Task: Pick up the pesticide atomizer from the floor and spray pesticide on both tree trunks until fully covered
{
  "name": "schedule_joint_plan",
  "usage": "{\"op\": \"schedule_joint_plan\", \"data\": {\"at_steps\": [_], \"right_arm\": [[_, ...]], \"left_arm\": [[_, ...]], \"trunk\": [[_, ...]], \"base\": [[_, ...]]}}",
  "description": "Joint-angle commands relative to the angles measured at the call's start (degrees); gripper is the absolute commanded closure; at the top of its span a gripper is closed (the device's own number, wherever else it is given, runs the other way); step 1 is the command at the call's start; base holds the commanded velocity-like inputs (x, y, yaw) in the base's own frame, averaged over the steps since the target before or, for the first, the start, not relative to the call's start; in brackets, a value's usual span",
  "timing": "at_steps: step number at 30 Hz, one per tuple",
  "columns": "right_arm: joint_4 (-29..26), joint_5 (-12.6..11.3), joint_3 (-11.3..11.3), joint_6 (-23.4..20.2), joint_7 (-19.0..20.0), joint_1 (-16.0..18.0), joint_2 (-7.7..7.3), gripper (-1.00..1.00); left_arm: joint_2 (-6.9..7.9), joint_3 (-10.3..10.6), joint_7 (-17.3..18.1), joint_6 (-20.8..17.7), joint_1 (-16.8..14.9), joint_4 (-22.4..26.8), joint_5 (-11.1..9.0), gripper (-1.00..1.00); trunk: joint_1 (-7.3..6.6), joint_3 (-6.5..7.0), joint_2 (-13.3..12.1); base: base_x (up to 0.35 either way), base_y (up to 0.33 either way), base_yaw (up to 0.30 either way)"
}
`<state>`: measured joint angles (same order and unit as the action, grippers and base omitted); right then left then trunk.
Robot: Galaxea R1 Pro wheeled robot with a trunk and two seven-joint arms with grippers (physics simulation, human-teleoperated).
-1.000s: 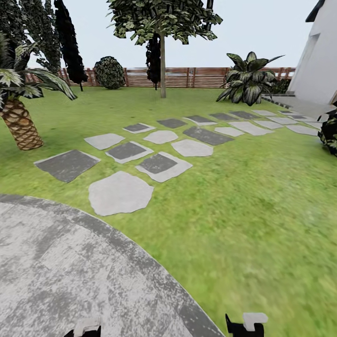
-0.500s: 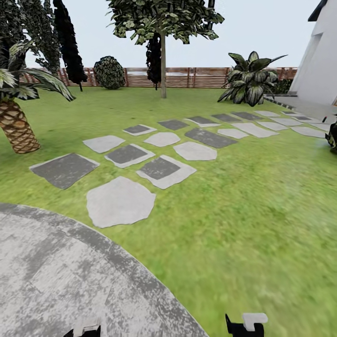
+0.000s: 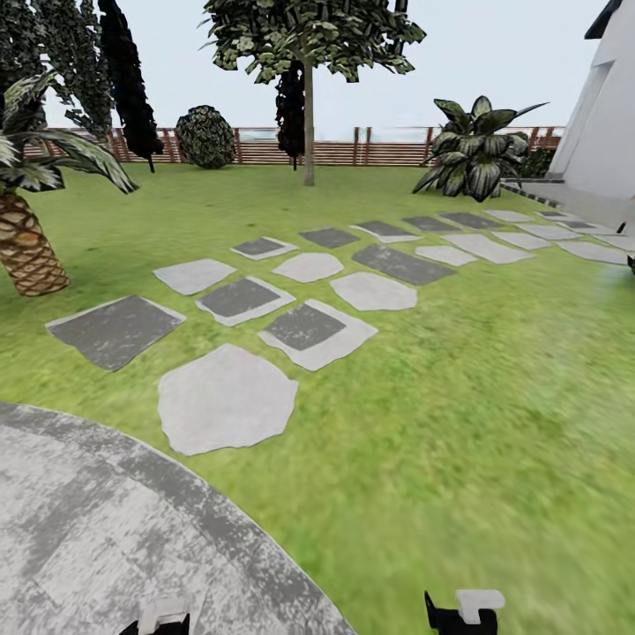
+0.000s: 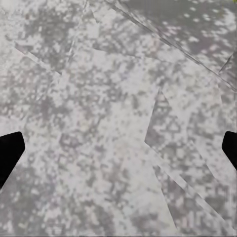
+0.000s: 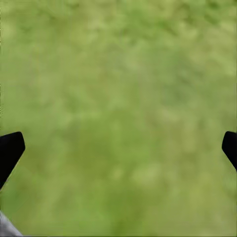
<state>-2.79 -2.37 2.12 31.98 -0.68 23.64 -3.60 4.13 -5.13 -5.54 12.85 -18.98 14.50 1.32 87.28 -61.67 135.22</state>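
The pesticide atomizer is out of view. One tree (image 3: 309, 35) with a leafy crown and a bare pale trunk (image 3: 308, 145) stands far back on the lawn, before the fence. My left gripper (image 4: 118, 153) is open over mottled grey paving, its black fingertips (image 4: 10, 153) wide apart with nothing between them. My right gripper (image 5: 118, 153) is open over bare grass, also holding nothing. The ends of my left arm (image 3: 163, 617) and right arm (image 3: 463, 608) peek in at the bottom of the head view.
A round grey paved patch (image 3: 106, 529) lies at near left. Flat stepping stones (image 3: 225, 397) run across the lawn toward the white house (image 3: 608, 115). A scaly palm (image 3: 26, 251) stands left; dark conifers (image 3: 128, 79), a bush (image 3: 205, 137), a broad-leaf plant (image 3: 476, 150) and the fence (image 3: 370, 148) stand behind.
The whole head view has shifted as the camera advances over the lawn: the paving and stones slide toward me, the palm drifts left. Both grippers keep their pose.
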Motion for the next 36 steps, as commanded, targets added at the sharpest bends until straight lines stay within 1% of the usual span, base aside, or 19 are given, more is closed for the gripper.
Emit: {"op": "schedule_joint_plan", "data": {"at_steps": [1, 36], "right_arm": [[0.0, 0.0, 0.0, 0.0, 0.0, 0.0, 0.0, -1.0], [0.0, 0.0, 0.0, 0.0, 0.0, 0.0, 0.08, -1.0]], "left_arm": [[0.0, 0.0, 0.0, 0.0, 0.0, 0.0, 0.0, -1.0], [0.0, 0.0, 0.0, 0.1, 0.0, 0.0, 0.0, -1.0]], "trunk": [[0.0, 0.0, 0.0], [0.0, 0.0, 0.0]], "base": [[0.336, 0.08, 0.0], [0.336, 0.075, 0.0]]}}
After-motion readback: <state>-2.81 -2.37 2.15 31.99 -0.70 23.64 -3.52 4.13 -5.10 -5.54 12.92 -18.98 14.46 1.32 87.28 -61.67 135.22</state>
